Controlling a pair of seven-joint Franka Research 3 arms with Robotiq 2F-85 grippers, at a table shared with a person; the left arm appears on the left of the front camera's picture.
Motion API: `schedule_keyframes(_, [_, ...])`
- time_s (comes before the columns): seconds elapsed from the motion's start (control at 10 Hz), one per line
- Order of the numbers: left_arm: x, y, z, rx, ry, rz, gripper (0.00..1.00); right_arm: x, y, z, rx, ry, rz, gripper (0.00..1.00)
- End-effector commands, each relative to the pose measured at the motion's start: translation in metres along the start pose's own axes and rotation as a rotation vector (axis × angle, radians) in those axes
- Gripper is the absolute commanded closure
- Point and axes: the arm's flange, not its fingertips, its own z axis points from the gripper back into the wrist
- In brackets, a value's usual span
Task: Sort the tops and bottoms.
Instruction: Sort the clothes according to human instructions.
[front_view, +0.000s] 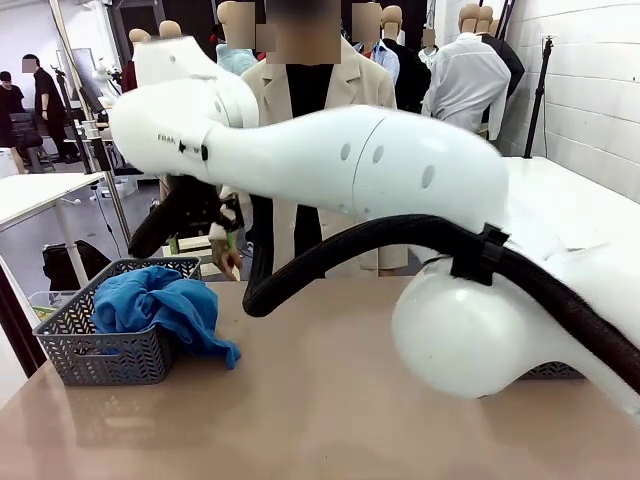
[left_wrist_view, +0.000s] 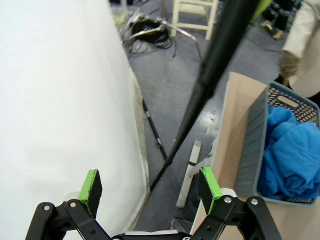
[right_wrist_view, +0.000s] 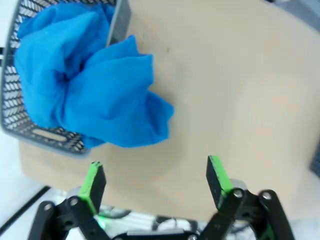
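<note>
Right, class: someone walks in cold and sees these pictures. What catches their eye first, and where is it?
The big white right arm sweeps across the front view, blocking much of the table. Next comes the bright blue top bunched in the grey basket at the table's left, one end spilling over the rim onto the tabletop. In the right wrist view, the right gripper hangs open above the table beside that spill.

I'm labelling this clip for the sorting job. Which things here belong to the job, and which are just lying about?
Job:
- blue tops, bunched in the left basket, part spilling over its rim onto the table
- left basket
- right basket, mostly hidden behind the arm

Lying about:
- cables on the floor
- wooden stool
- side table
</note>
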Motion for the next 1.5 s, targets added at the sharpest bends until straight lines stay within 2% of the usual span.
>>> schedule_keyframes(0.0, [0.013,-0.059,0.026,-0.022,-0.107,-0.136,0.0,-0.125,-0.104,0.018,-0.145,-0.087,0.126,0.0])
schedule_keyframes(0.1, [0.025,-0.091,0.036,-0.026,-0.15,-0.194,0.0,-0.166,-0.136,0.018,-0.227,-0.087,0.142,0.0])
schedule_keyframes(0.2, [0.028,-0.121,0.046,-0.045,-0.162,-0.232,0.0,-0.209,-0.163,0.015,-0.286,-0.033,0.133,0.0])
schedule_keyframes(0.3, [0.03,-0.157,0.054,-0.105,-0.163,-0.336,0.0,-0.264,-0.207,-0.003,-0.309,-0.031,0.088,0.0])
schedule_keyframes(0.4, [0.019,-0.187,0.062,-0.141,-0.182,-0.419,0.0,-0.313,-0.236,-0.024,-0.295,-0.019,-0.023,0.0])
schedule_keyframes(0.5, [0.002,-0.207,0.067,-0.17,-0.176,-0.497,0.0,-0.361,-0.257,-0.045,-0.217,-0.042,-0.074,0.0])
schedule_keyframes(0.6, [-0.01,-0.208,0.066,-0.162,-0.178,-0.526,0.0,-0.385,-0.268,-0.058,-0.16,-0.118,-0.1,0.0])
schedule_keyframes(0.7, [0.023,-0.206,0.069,-0.142,-0.174,-0.435,0.0,-0.042,-0.041,0.095,-0.278,0.004,0.006,0.0])
schedule_keyframes(1.2, [0.019,-0.206,0.071,-0.162,-0.182,-0.444,0.0,-0.049,-0.045,0.089,-0.261,0.002,-0.011,0.0])
schedule_keyframes(1.3, [0.022,-0.211,0.06,-0.148,-0.162,-0.519,0.0,-0.055,-0.092,0.097,-0.337,0.03,-0.004,0.0])
schedule_keyframes(1.4, [0.028,-0.224,0.051,-0.161,-0.173,-0.563,0.0,-0.077,-0.145,0.105,-0.372,0.036,-0.056,0.0])
